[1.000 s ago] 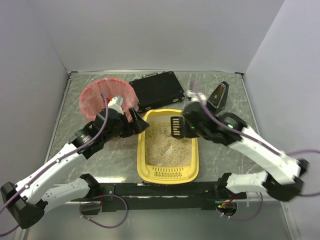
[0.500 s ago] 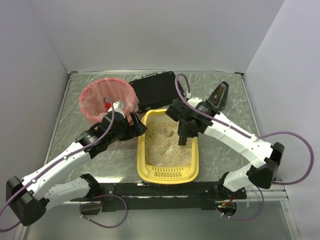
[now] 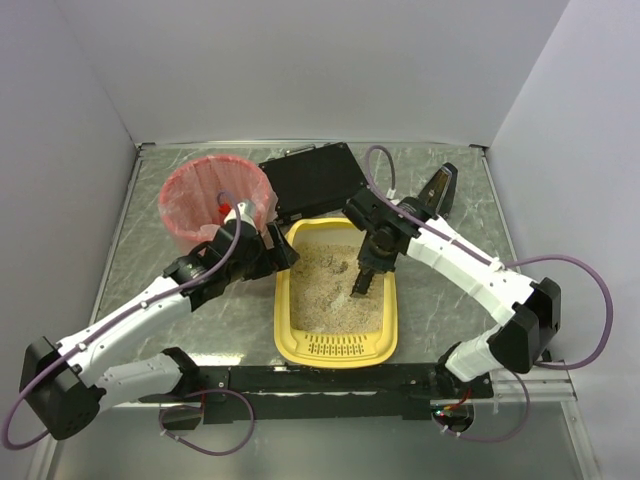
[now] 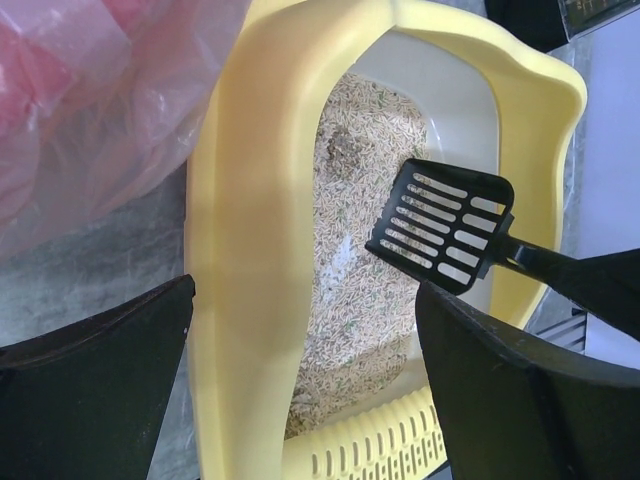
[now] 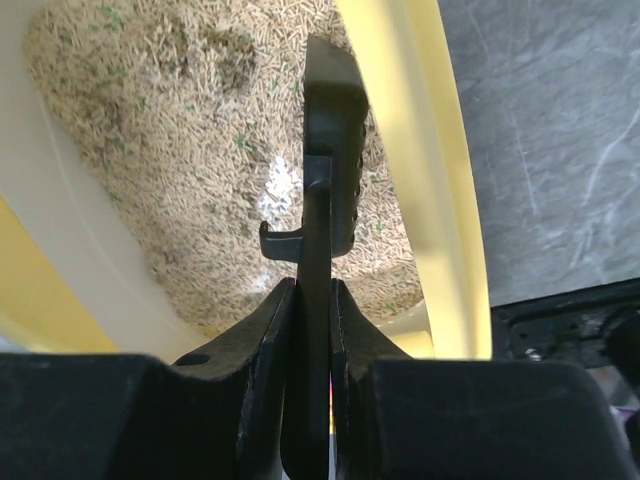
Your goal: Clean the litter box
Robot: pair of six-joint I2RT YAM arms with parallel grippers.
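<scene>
The yellow litter box (image 3: 283, 310) holds beige litter (image 3: 325, 295). A darker clump (image 4: 345, 150) lies in the litter toward the far end. My right gripper (image 3: 371, 258) is shut on the handle of a black slotted scoop (image 3: 361, 283), whose head hangs just above the litter by the box's right wall. In the right wrist view the scoop (image 5: 330, 130) is seen edge-on, clamped in the right gripper (image 5: 312, 300). My left gripper (image 3: 278, 250) is open and straddles the box's left rim (image 4: 250, 260) near the far corner. The left wrist view shows the scoop (image 4: 440, 238) over the litter.
A round bin with a pink liner (image 3: 215, 200) stands just behind the left gripper. A flat black case (image 3: 315, 180) lies behind the box. A dark wedge-shaped object (image 3: 437, 192) sits at the back right. Grey walls close in three sides.
The right arm has kept the scoop over the box's right side, turning it edge-on and lowering it to the litter. The left gripper has moved slightly lower.
</scene>
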